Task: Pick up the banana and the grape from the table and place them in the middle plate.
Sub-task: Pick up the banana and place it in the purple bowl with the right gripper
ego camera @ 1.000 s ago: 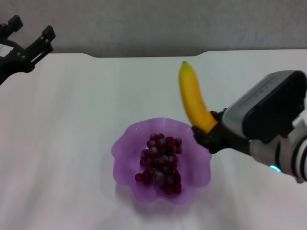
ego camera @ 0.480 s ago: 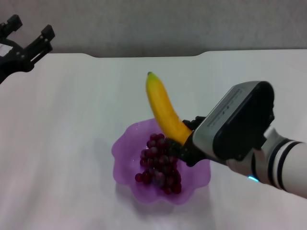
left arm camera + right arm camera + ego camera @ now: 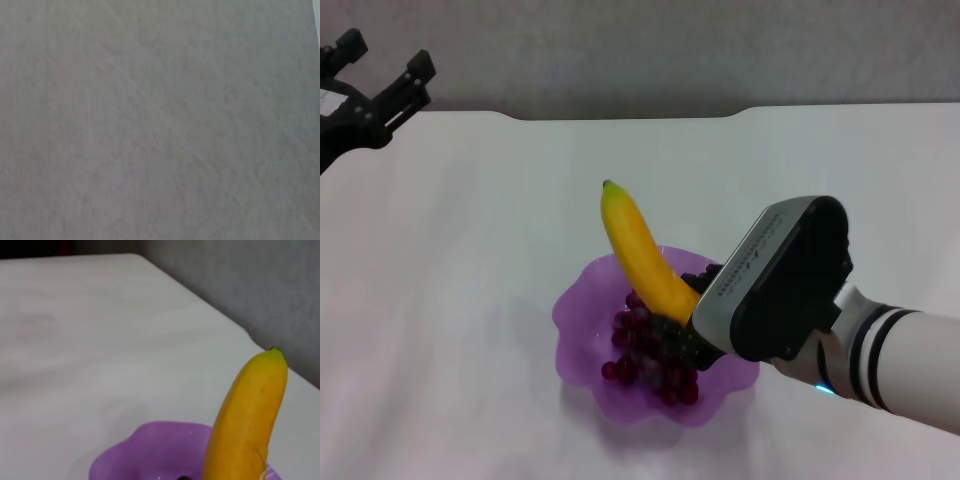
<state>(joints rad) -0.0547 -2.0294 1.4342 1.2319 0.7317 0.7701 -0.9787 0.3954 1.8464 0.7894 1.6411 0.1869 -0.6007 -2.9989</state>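
Holding the banana [image 3: 640,255] by its lower end, my right gripper [image 3: 685,335] sits over the middle plate [image 3: 582,310], fingers clenched on the fruit. I note the banana is tilted, its dark tip up and toward the far edge of the plate, its base in the air above the grape [image 3: 650,355] bunch lying inside the plate. My left gripper [image 3: 380,95] is parked far beyond the plate at the table [image 3: 470,220] back corner, fingers spread apart.
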